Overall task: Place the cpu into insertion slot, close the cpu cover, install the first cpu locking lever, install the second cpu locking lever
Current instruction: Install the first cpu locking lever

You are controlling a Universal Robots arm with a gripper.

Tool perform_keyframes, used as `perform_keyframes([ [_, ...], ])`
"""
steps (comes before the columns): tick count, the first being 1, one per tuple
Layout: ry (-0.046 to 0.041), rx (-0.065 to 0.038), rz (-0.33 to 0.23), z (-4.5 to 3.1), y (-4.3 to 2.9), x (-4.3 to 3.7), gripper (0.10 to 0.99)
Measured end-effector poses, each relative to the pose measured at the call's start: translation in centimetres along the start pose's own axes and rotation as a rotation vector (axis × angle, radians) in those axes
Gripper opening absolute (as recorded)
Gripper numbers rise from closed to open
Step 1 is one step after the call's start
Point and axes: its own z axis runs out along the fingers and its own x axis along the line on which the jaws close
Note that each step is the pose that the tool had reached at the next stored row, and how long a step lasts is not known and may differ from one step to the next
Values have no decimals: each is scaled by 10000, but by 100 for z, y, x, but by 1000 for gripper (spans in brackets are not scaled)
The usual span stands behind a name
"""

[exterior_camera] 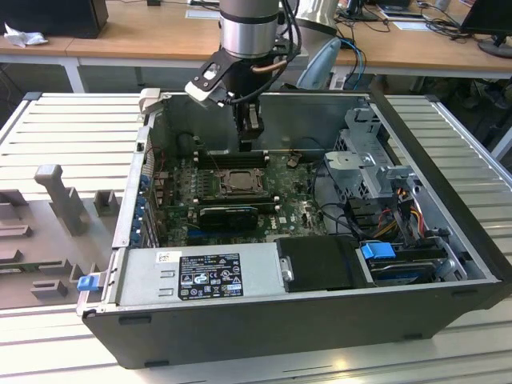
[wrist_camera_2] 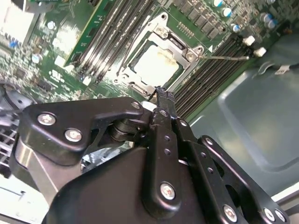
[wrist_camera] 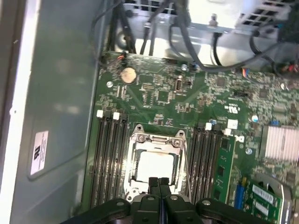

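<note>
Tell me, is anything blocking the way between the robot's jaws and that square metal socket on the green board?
Nothing visible does. The gripper hangs over the edge of the insertion slot, jaws shut and empty, only air between. The cpu already lies inside; memory slots flank it, clear of the path.

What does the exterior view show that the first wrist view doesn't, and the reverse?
Exterior view: the grey ribbed metal table, the silver labelled power supply, a blue-tabbed drive and wooden desks behind.
First wrist view: a round silver coin battery, a finned silver heat sink and a white sticker.
Both: the green motherboard, the pale square cpu seated under the thin silvery metal cpu cover, and the black end effector, fingers together, near that cover's edge.
</note>
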Motion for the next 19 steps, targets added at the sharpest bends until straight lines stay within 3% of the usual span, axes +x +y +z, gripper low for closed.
perform_keyframes([
  [19, 48, 1, -2094, 3, -3, 0, 106],
])
